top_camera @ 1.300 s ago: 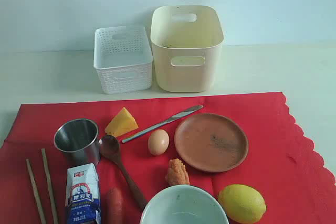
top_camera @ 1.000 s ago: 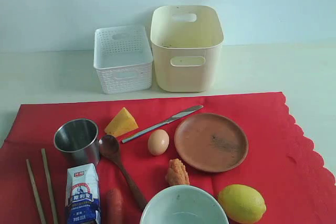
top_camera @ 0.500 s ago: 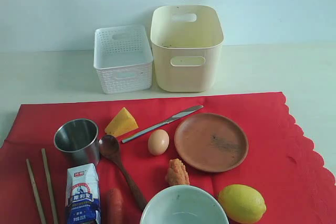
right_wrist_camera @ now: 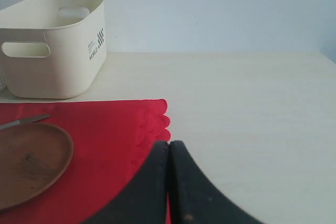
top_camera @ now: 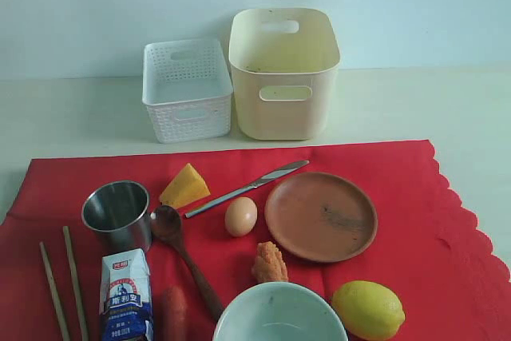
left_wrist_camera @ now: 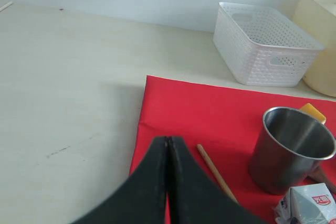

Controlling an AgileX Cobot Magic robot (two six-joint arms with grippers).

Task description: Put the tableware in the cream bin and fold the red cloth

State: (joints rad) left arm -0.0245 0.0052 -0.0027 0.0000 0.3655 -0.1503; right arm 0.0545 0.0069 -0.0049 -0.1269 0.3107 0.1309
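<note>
The red cloth [top_camera: 415,221] lies flat and carries a steel cup [top_camera: 117,213], two wooden chopsticks [top_camera: 64,289], a dark wooden spoon [top_camera: 184,257], a silver knife [top_camera: 247,188], a brown plate [top_camera: 321,216] and a pale bowl [top_camera: 279,315]. Behind the cloth stands the cream bin [top_camera: 283,73]. Neither gripper shows in the exterior view. My left gripper [left_wrist_camera: 168,139] is shut and holds nothing, above the cloth's edge near a chopstick [left_wrist_camera: 215,171] and the cup [left_wrist_camera: 291,148]. Empty too, my right gripper [right_wrist_camera: 169,143] is shut by the scalloped edge [right_wrist_camera: 157,124], right of the plate [right_wrist_camera: 29,161].
A white lattice basket [top_camera: 187,89] stands left of the cream bin. On the cloth also lie an egg [top_camera: 240,216], a lemon [top_camera: 367,310], a carrot [top_camera: 173,315], a yellow wedge [top_camera: 184,187], an orange food lump [top_camera: 270,262] and a milk carton [top_camera: 125,295].
</note>
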